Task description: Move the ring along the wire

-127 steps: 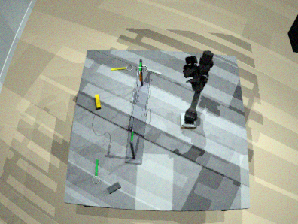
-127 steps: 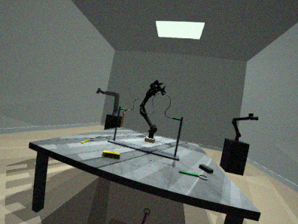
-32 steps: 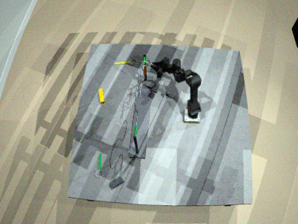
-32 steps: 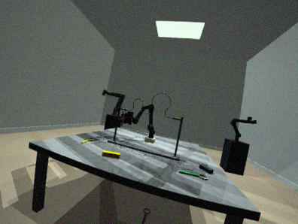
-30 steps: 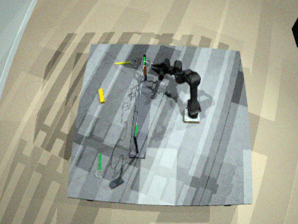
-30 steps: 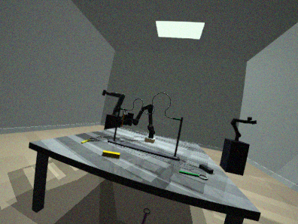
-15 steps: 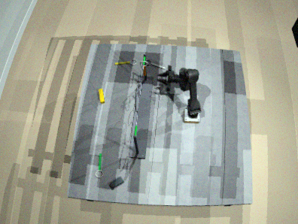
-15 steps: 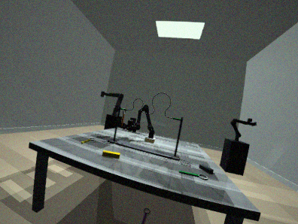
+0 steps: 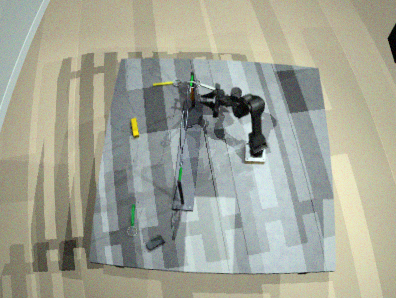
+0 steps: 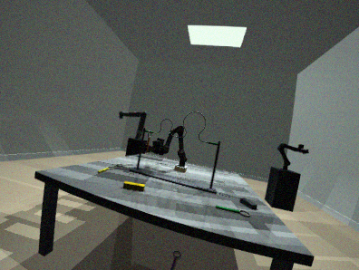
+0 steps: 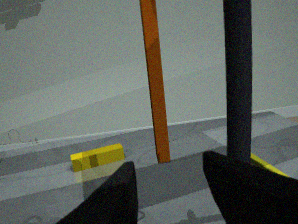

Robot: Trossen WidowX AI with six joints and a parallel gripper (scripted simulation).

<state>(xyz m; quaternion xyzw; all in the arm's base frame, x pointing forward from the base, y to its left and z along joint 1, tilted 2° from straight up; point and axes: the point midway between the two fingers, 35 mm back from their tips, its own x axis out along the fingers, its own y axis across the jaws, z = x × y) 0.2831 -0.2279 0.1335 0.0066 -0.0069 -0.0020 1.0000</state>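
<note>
The orange handle (image 9: 192, 94) (image 10: 149, 143) (image 11: 155, 80) hangs nearly upright beside the near-arm post (image 10: 139, 154) (image 11: 239, 75). Its ring is too small to make out in the top and exterior views and is out of the wrist view. The green part (image 9: 192, 80) (image 10: 148, 131) of the wire is at that post. The other green part (image 9: 180, 174) (image 10: 212, 143) is by the other post (image 9: 181, 192) (image 10: 216, 168). My gripper (image 9: 199, 100) (image 10: 152, 149) (image 11: 169, 165) is partly open and empty. In the wrist view the handle's lower end shows between the fingertips, beyond them; the post stands behind the right finger.
The thin grey wire curves between the posts in tall loops. A yellow block (image 9: 134, 127) (image 10: 134, 186) (image 11: 97, 157), a yellow-handled ring (image 9: 163, 84) (image 10: 104, 170), a green-handled ring (image 9: 133, 216) (image 10: 228, 209) and a dark block (image 9: 155, 243) (image 10: 248, 203) lie on the table.
</note>
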